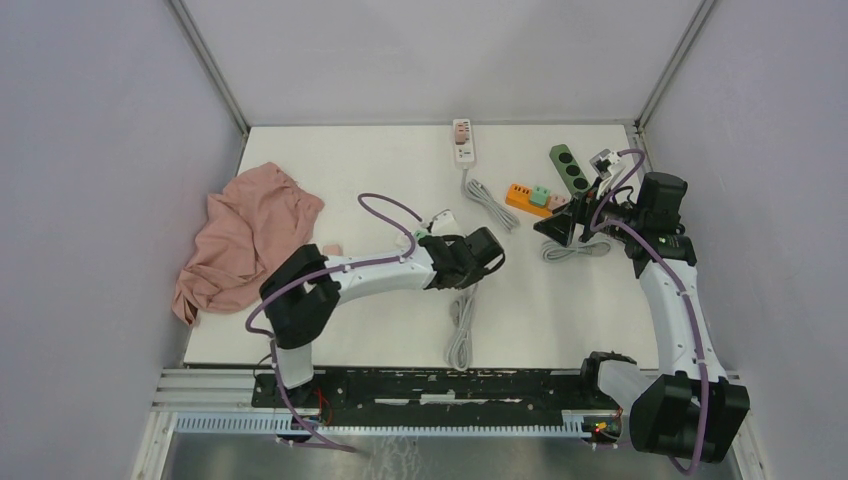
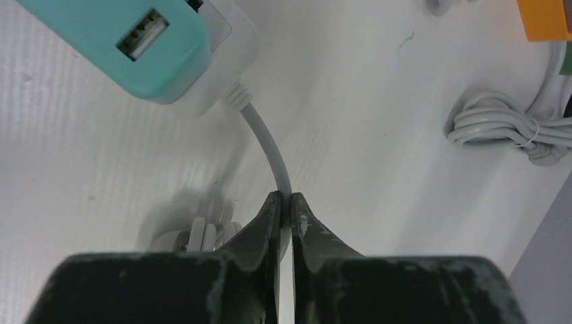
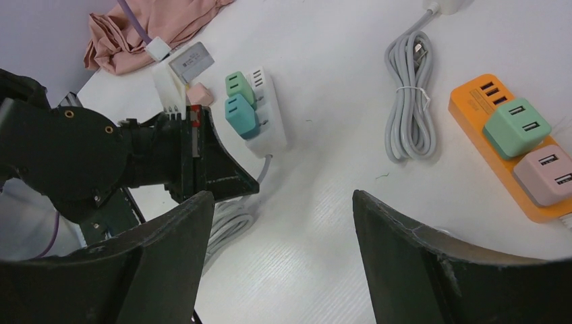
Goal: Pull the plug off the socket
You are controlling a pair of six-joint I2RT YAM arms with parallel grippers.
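A white socket strip lies mid-table with a teal plug and a pale green plug seated in it. The left wrist view shows the teal plug close up, still in the strip. The strip's grey cable runs down into my left gripper, which is shut on the cable just behind the strip. My right gripper hovers open over bare table to the right of the strip, with nothing between its fingers. From above, the left gripper sits by the strip and the right gripper stands apart.
An orange strip with green and pink cube plugs lies just beyond my right gripper. Coiled grey cables, a green strip and a white strip lie further off. A pink cloth covers the left side.
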